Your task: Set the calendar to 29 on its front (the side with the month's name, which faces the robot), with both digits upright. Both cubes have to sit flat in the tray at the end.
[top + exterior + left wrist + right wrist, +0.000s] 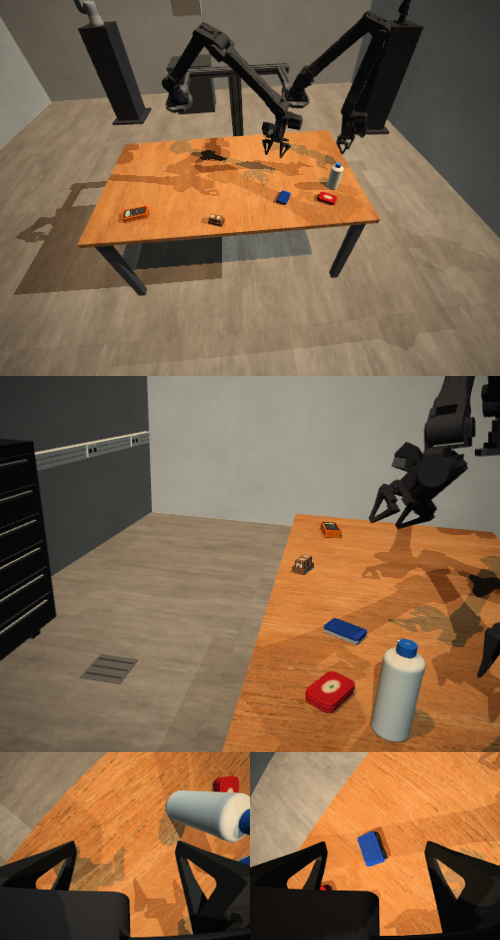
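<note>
Grey walls around a wood-look floor, black drawer cabinet beside the dark wall section.

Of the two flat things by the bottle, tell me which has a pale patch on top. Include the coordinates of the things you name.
The red tin (321,198) (317,692) (226,783) (325,888); the blue block (283,197) (345,630) (245,861) (371,849) has a plain blue top.
</note>
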Controlling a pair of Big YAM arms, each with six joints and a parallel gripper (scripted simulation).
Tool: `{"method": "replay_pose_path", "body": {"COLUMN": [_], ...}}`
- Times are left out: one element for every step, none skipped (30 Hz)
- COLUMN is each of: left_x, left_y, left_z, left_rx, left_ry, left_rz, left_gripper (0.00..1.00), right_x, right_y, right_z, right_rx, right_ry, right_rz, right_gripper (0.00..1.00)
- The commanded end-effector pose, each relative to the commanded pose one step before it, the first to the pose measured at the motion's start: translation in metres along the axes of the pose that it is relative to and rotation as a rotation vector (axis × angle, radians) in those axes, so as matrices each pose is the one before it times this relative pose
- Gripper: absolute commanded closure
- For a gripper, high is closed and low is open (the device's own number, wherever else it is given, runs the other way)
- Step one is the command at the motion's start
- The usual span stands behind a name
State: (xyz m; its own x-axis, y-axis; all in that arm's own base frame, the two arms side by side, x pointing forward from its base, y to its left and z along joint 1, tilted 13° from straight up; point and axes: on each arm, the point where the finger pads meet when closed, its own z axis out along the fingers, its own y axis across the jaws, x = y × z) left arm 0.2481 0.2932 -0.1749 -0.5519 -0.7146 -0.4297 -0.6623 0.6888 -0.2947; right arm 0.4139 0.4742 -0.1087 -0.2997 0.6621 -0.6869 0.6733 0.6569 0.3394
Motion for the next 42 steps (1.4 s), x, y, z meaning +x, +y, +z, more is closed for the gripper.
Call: {"method": "replay_pose_path", "body": {"left_x": [-0.00187, 0.00000, 0.00000, 0.00000, 0.00000, 0.00000, 0.00000, 0.00000, 0.00000, 0.00000, 0.00000, 0.00000, 0.00000, 0.00000, 0.00000, 0.00000, 0.00000, 0.00000, -0.00160, -0.00062, -0.00221, -0.00054, 0.00270, 0.00350, 0.00397, 0.00491, 0.01077, 0.00399, 0.00300, 0.00291, 0.00971, 0.00254, 0.00000, 0.00000, 0.00174, 0.00209, 0.00203, 0.00269, 0.00247, 0.00188, 0.00145, 0.00126], "left_y": [0.00003, 0.00000, 0.00000, 0.00000, 0.00000, 0.00000, 0.00000, 0.00000, 0.00000, 0.00000, 0.00000, 0.00000, 0.00000, 0.00000, 0.00000, 0.00000, 0.00000, 0.00000, -0.00128, -0.00368, -0.00326, -0.00347, -0.00521, -0.00704, -0.00832, -0.01036, -0.00949, -0.00866, -0.00831, -0.00828, -0.00861, -0.00806, 0.00000, 0.00000, -0.00585, -0.00719, -0.00735, -0.01083, -0.00969, -0.00813, -0.00750, -0.00711], "left_z": [-0.00105, 0.00000, 0.00000, 0.00000, 0.00000, 0.00000, 0.00000, 0.00000, 0.00000, 0.00000, 0.00000, 0.00000, 0.00000, 0.00000, 0.00000, 0.00000, 0.00000, 0.00000, -0.00041, -0.00074, -0.00160, -0.00204, -0.00183, -0.00236, -0.00265, -0.00338, -0.00044, -0.00250, -0.00223, -0.00229, -0.00005, -0.00204, 0.00000, 0.00000, -0.00141, -0.00165, -0.00149, -0.00220, -0.00195, -0.00167, -0.00129, -0.00119], "left_rx": [-0.00063, 0.00000, 0.00000, 0.00000, 0.00000, 0.00000, 0.00000, 0.00000, 0.00000, 0.00000, 0.00000, 0.00000, 0.00000, 0.00000, 0.00000, 0.00000, 0.00000, 0.00000, 0.00022, 0.00361, 0.00383, 0.00483, 0.00747, 0.01024, 0.01251, 0.01612, 0.01675, 0.01313, 0.01220, 0.01215, 0.01522, 0.01167, 0.00000, 0.00000, 0.00580, 0.01038, 0.01085, 0.01810, 0.01304, 0.01058, 0.01098, 0.01014], "left_ry": [-0.00455, 0.00000, 0.00000, 0.00000, 0.00000, 0.00000, 0.00000, 0.00000, 0.00000, 0.00000, 0.00000, 0.00000, 0.00000, 0.00000, 0.00000, 0.00000, 0.00000, 0.00000, -0.00833, -0.00440, -0.00849, -0.00910, -0.00585, -0.00744, -0.00785, -0.00850, 0.00669, -0.00615, -0.00718, -0.00675, 0.00930, -0.00616, 0.00000, 0.00000, -0.00505, -0.00546, -0.00515, -0.00744, -0.00629, -0.00540, -0.00502, -0.00478], "left_rz": [0.00127, 0.00000, 0.00000, 0.00000, 0.00000, 0.00000, 0.00000, 0.00000, 0.00000, 0.00000, 0.00000, 0.00000, 0.00000, 0.00000, 0.00000, 0.00000, 0.00000, 0.00000, 0.01670, 0.01640, 0.01415, 0.01525, 0.01782, 0.02188, 0.02212, 0.02485, 0.01558, 0.02033, 0.01871, 0.01925, 0.00916, 0.01803, 0.00000, 0.00000, -0.00793, 0.01609, 0.01481, 0.02190, 0.02009, 0.01807, 0.01487, 0.01519], "left_gripper": [0.00, 0.00, 0.00, 0.00, 0.00, 0.00, 0.00, 0.00, 0.00, 0.00, 0.00, 0.00, 0.00, 0.00, 0.00, 0.00, 0.00, 0.00, 0.00, 0.00, 0.00, 0.00, 0.00, 0.00, 0.00, 0.00, 0.00, 0.00, 0.00, 0.00, 0.00, 0.00, 0.00, 0.00, 0.00, 0.00, 0.00, 0.00, 0.00, 0.00, 0.00, 0.00], "right_x": [-0.00177, 0.00000, 0.00000, 0.00000, 0.00000, 0.00000, 0.00000, 0.00000, 0.00000, 0.00000, 0.00000, 0.00000, 0.00000, 0.00000, 0.00000, 0.00000, 0.00000, 0.00000, -0.00099, -0.00240, -0.00279, -0.00027, -0.00089, -0.00138, -0.00145, -0.00160, -0.00142, -0.00121, -0.00106, -0.00099, -0.00092, -0.00087, 0.00000, 0.00000, 0.00091, 0.00166, -0.00182, -0.00440, -0.00106, -0.00075, -0.00144, -0.00135], "right_y": [0.00546, 0.00000, 0.00000, 0.00000, 0.00000, 0.00000, 0.00000, 0.00000, 0.00000, 0.00000, 0.00000, 0.00000, 0.00000, 0.00000, 0.00000, 0.00000, 0.00000, 0.00000, -0.00014, -0.00056, -0.00127, -0.00403, -0.00314, -0.00110, -0.00140, -0.00187, -0.00170, -0.00165, -0.00156, -0.00158, -0.00161, -0.00164, 0.00000, 0.00000, 0.00020, 0.00010, -0.00244, -0.00505, -0.00238, -0.00213, -0.00188, -0.00190], "right_z": [-0.00481, 0.00000, 0.00000, 0.00000, 0.00000, 0.00000, 0.00000, 0.00000, 0.00000, 0.00000, 0.00000, 0.00000, 0.00000, 0.00000, 0.00000, 0.00000, 0.00000, 0.00000, 0.00149, 0.00374, 0.00498, 0.00319, 0.00390, 0.00409, 0.00466, 0.00565, 0.00500, 0.00457, 0.00413, 0.00405, 0.00398, 0.00393, 0.00000, 0.00000, 0.00002, 0.00044, 0.00500, 0.00932, 0.00486, 0.00425, 0.00318, 0.00306], "right_rx": [-0.00887, 0.00000, 0.00000, 0.00000, 0.00000, 0.00000, 0.00000, 0.00000, 0.00000, 0.00000, 0.00000, 0.00000, 0.00000, 0.00000, 0.00000, 0.00000, 0.00000, 0.00000, 0.00146, 0.00433, 0.00603, 0.00721, 0.00731, 0.00562, 0.00628, 0.00737, 0.00596, 0.00511, 0.00428, 0.00389, 0.00351, 0.00316, 0.00000, 0.00000, -0.00289, -0.00281, 0.00416, 0.00887, 0.00136, 0.00084, -0.00065, -0.00097], "right_ry": [0.00365, 0.00000, 0.00000, 0.00000, 0.00000, 0.00000, 0.00000, 0.00000, 0.00000, 0.00000, 0.00000, 0.00000, 0.00000, 0.00000, 0.00000, 0.00000, 0.00000, 0.00000, -0.00075, -0.00128, -0.00054, 0.00151, 0.00186, 0.00414, 0.00559, 0.00784, 0.00700, 0.00692, 0.00650, 0.00662, 0.00671, 0.00681, 0.00000, 0.00000, 0.00413, 0.00510, 0.00733, 0.01193, 0.00955, 0.00825, 0.00688, 0.00658], "right_rz": [0.00829, 0.00000, 0.00000, 0.00000, 0.00000, 0.00000, 0.00000, 0.00000, 0.00000, 0.00000, 0.00000, 0.00000, 0.00000, 0.00000, 0.00000, 0.00000, 0.00000, 0.00000, -0.02154, -0.01820, -0.02316, -0.04728, -0.05213, -0.05820, -0.05493, -0.05166, -0.05452, -0.04529, -0.04124, -0.03953, -0.03847, -0.03796, 0.00000, 0.00000, -0.04457, -0.04240, -0.03293, -0.04115, -0.04741, -0.04262, -0.03902, -0.03846], "right_gripper": [0.00, 0.00, 0.00, 0.00, 0.00, 0.00, 0.00, 0.00, 0.00, 0.00, 0.00, 0.00, 0.00, 0.00, 0.00, 0.00, 0.00, 0.00, 0.00, 0.00, 0.00, 0.00, 0.00, 0.00, 0.00, 0.00, 0.00, 0.00, 0.00, 0.00, 0.00, 0.00, 0.00, 0.00, 0.00, 0.00, 0.00, 0.00, 0.00, 0.00, 0.00, 0.00]}}
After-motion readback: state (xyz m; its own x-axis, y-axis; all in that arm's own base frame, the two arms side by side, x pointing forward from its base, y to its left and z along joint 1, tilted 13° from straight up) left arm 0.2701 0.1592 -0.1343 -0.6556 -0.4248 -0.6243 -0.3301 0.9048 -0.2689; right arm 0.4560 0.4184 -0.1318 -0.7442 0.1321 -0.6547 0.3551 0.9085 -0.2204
